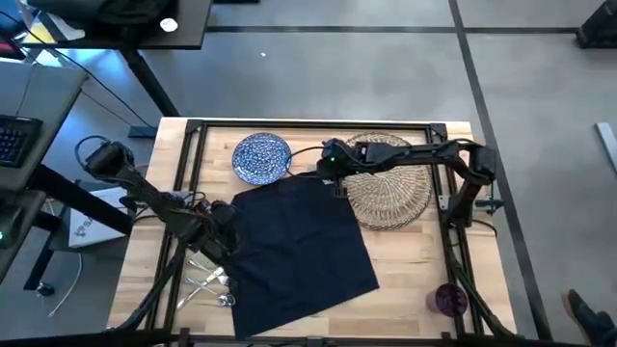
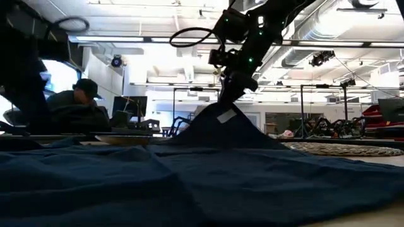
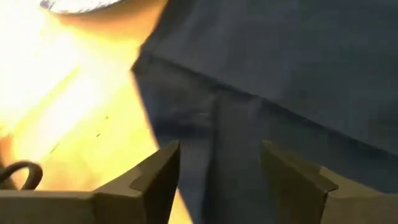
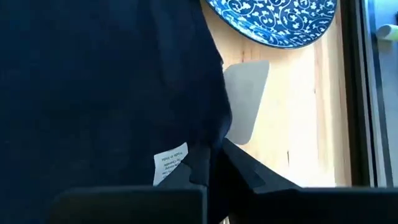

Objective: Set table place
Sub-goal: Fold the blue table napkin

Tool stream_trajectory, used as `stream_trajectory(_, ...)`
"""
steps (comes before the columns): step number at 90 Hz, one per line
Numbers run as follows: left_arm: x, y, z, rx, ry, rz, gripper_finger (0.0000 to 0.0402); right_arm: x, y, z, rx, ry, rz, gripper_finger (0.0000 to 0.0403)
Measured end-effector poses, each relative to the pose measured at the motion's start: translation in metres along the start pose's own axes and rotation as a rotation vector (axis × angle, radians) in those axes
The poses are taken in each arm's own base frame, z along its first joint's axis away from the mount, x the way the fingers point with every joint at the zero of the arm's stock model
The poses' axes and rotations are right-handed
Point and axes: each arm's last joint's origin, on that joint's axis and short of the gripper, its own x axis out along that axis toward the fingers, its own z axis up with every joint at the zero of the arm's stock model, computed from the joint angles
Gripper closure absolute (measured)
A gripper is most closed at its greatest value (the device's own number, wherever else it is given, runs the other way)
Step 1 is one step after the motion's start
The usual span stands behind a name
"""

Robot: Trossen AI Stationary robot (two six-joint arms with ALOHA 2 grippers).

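The dark navy napkin (image 1: 299, 251) lies spread over the middle of the wooden table (image 1: 415, 260). Its far corner is drawn up into a peak (image 2: 227, 123), and my right gripper (image 1: 335, 176) is shut on it. My left gripper (image 3: 217, 168) is open over the napkin's left edge (image 1: 231, 217), one finger on either side of a fold. The blue patterned plate (image 1: 260, 157) rests at the far side. The woven placemat (image 1: 390, 188) lies to its right. Silver cutlery (image 1: 210, 280) lies near the left front, and the purple cup (image 1: 448, 300) stands at the front right. My right gripper pinches the napkin's far corner (image 4: 199, 140) between its two fingers, close to the white care tag (image 4: 171, 163). The fingers come from above, pointing down. The corner is lifted into a tent, and the rest of the cloth (image 2: 189, 183) stays slack on the table.
A black metal rail frame (image 1: 193, 125) runs round the tabletop. A dark desk with a keyboard (image 1: 14, 140) stands beyond the table's left edge. In the low view a person (image 2: 79, 101) sits in the room behind. Bare wood shows between the placemat and the cup.
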Motion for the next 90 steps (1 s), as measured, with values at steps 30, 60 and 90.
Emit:
stream_trajectory(30, 0.039, 0.015, 0.036, -0.216, 0.150, 0.075, 0.0188, -0.001, 0.000, -0.001, 0.034, 0.006, 0.005, 0.0403)
stream_trajectory(60, 0.047, 0.010, 0.050, -0.210, 0.165, -0.015, 0.0192, -0.001, 0.002, -0.004, 0.040, 0.033, 0.038, 0.0403)
stream_trajectory(90, 0.061, 0.010, 0.050, -0.167, 0.185, 0.050, 0.0225, -0.001, 0.003, -0.003, 0.040, 0.024, 0.056, 0.0403)
